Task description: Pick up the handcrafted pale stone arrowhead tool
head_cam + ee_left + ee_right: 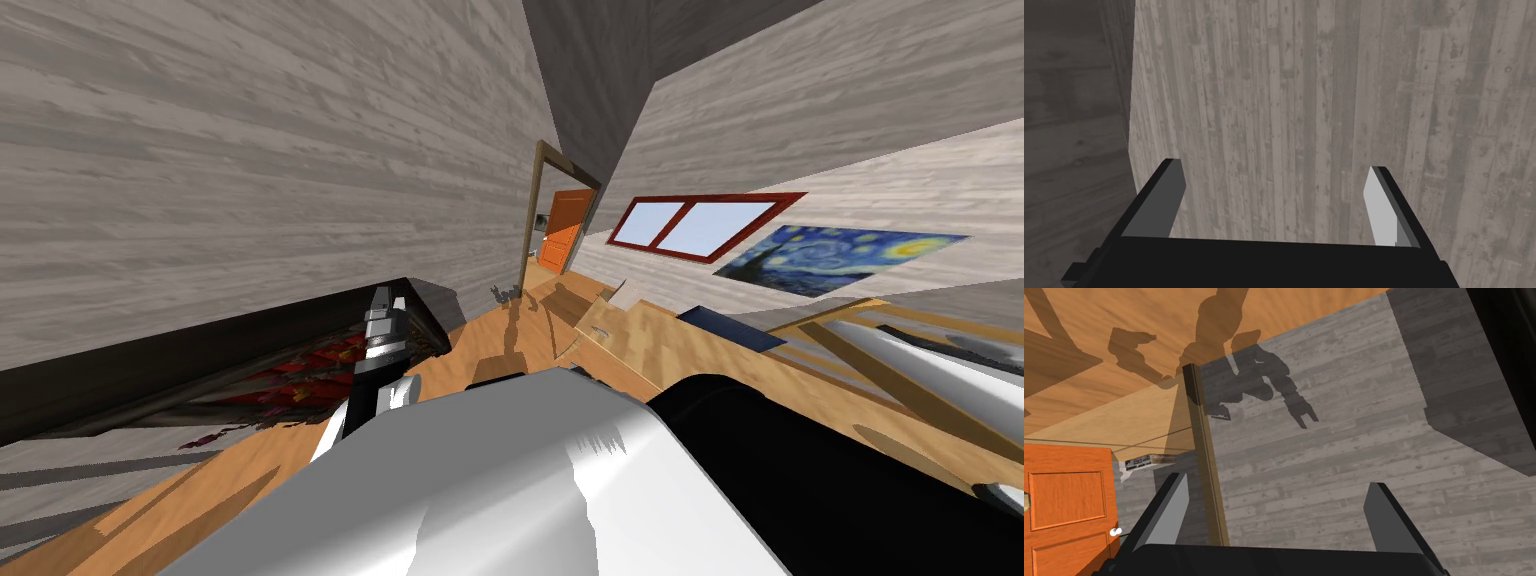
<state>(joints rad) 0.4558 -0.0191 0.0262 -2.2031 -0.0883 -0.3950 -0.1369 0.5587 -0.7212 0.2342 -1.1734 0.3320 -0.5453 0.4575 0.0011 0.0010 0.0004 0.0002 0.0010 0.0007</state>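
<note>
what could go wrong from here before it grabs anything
1. The left gripper is open and faces a plank wall, and in the head view its arm stands right beside the dark cabinet. A careless swing could clip the cabinet's edge.
2. The right gripper is open and points toward the door frame, with nothing between its fingers. Shutting either gripper now would likely grab air.

rolled head camera faces orange door (565, 232); right wrist shares it.
</note>
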